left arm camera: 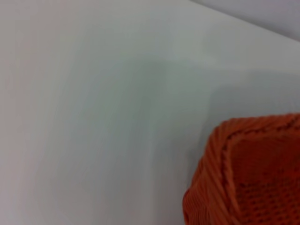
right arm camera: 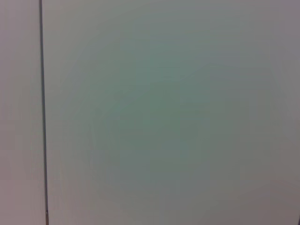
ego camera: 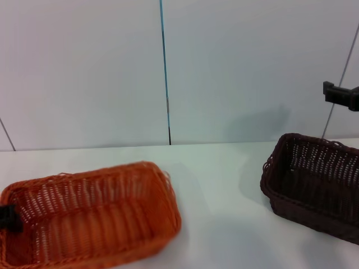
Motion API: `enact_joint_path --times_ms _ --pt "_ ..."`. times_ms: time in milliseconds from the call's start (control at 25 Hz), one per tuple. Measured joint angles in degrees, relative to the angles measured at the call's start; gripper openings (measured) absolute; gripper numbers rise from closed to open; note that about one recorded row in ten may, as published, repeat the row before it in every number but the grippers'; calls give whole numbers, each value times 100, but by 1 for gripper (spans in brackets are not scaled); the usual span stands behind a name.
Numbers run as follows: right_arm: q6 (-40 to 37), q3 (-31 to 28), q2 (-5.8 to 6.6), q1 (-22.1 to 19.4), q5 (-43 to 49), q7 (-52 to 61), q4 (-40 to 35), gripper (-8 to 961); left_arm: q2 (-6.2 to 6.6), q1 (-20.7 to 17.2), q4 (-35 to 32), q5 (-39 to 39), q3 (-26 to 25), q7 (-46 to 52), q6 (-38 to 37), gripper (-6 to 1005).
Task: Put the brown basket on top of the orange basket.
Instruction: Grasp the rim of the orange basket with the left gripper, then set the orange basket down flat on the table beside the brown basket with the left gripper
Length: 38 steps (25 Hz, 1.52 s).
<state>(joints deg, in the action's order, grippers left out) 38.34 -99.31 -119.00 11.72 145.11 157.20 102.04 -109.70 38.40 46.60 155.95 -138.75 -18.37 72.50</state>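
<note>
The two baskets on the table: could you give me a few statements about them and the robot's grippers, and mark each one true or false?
1. The brown basket already sits on top of the orange basket. False: they stand apart on the white table, brown on the robot's right, orange on its left.
2. Both baskets are empty. True, as far as the head view shows.
3. The right gripper is inside the brown basket. False: it hangs above it.
4. The left gripper is at the orange basket's outer end. True.
5. The orange basket lies upside down. False: its opening faces up.
</note>
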Motion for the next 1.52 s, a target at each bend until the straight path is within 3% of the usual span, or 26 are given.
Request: enact_joint_path --times_ms 200,600,760,1520 --pt "-3 -10 0 107 0 -28 -178 924 197 114 -212 -347 -53 -59 231 125" --pt "-2 -18 0 65 -1 -32 -140 923 442 254 -377 -1172 -219 -232 422 125" --pt "19 -30 0 55 -1 -32 -145 923 487 338 -468 -1508 -237 -492 501 125" --pt "95 -9 -1 55 0 -32 -23 923 34 524 -767 -1599 -171 -908 178 125"
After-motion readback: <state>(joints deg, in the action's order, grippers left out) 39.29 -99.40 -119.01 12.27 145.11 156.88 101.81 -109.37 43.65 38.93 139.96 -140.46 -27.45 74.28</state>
